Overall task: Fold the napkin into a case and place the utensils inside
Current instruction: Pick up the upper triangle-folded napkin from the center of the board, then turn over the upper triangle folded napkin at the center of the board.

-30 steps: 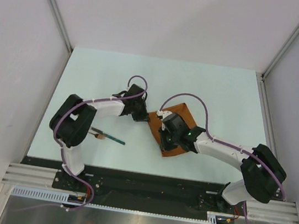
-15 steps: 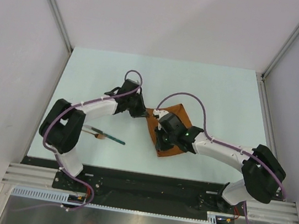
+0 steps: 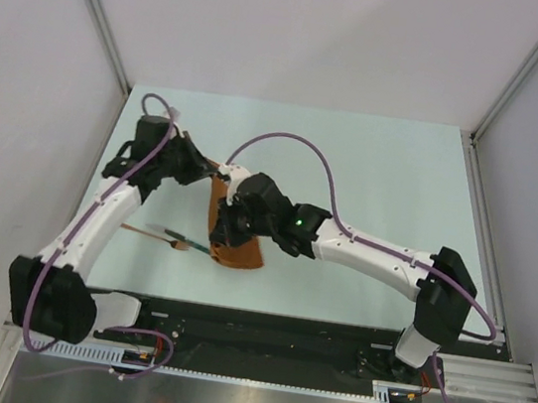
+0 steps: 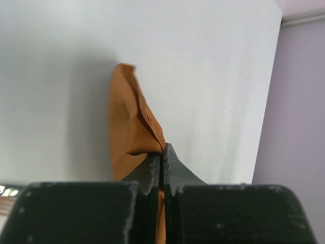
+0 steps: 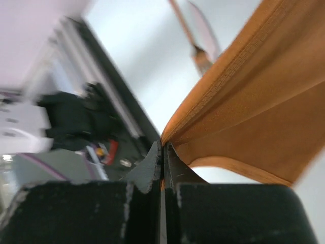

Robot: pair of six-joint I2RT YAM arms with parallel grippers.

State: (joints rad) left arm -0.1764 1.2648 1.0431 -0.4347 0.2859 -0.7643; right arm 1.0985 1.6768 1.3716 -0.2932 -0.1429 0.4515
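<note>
Left end effector (image 4: 162, 152) and right end effector (image 5: 163, 146) each pinch the napkin (image 3: 237, 254), held up left-of-centre above the tabletop (image 3: 384, 168) just beside the utensils (image 3: 175, 241). I fear uneven pulling slipping a hem, or cloth dragging cutlery.

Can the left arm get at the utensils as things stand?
Probably not yet: the left gripper is shut on the napkin, as is the right gripper. The utensils lie mostly uncovered near its forearm; only the occupied grip stands in the way.

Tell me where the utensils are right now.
In the top view, the utensils lie on the table near the left front, between the left arm and the held napkin.
</note>
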